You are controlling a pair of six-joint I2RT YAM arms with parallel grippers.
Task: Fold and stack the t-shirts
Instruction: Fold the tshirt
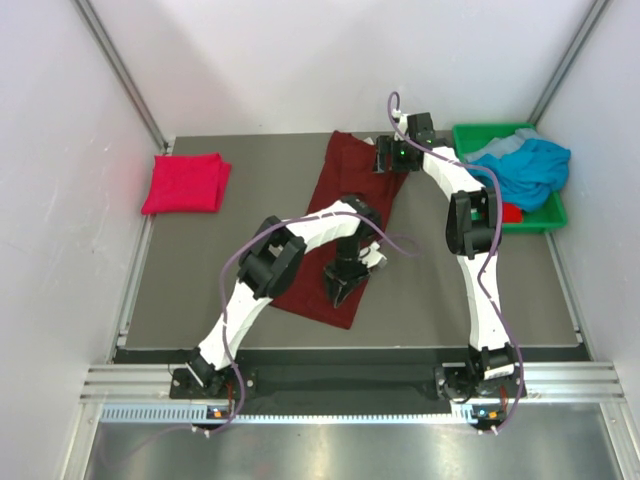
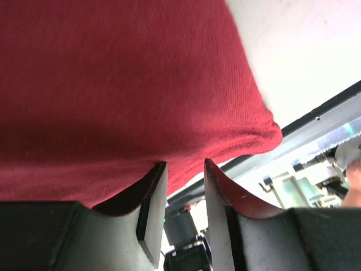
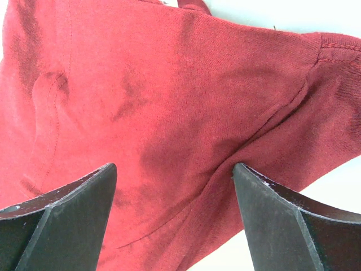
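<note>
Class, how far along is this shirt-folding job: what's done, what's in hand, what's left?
Done: the crimson shirt lies folded at the far left. In hand: the maroon shirt lies as a long strip, with the left gripper at its near end and the right gripper open over its far end. Left: the teal shirt lies crumpled in the green bin; nothing is stacked.

Maroon shirt: folded to long narrow strip, flat, lying diag. from far edge centre twd near edge centre. Crimson shirt: folded, compact rect., far-left corner. Teal-blue shirt: unfolded, crumpled heap, far-right corner
</note>
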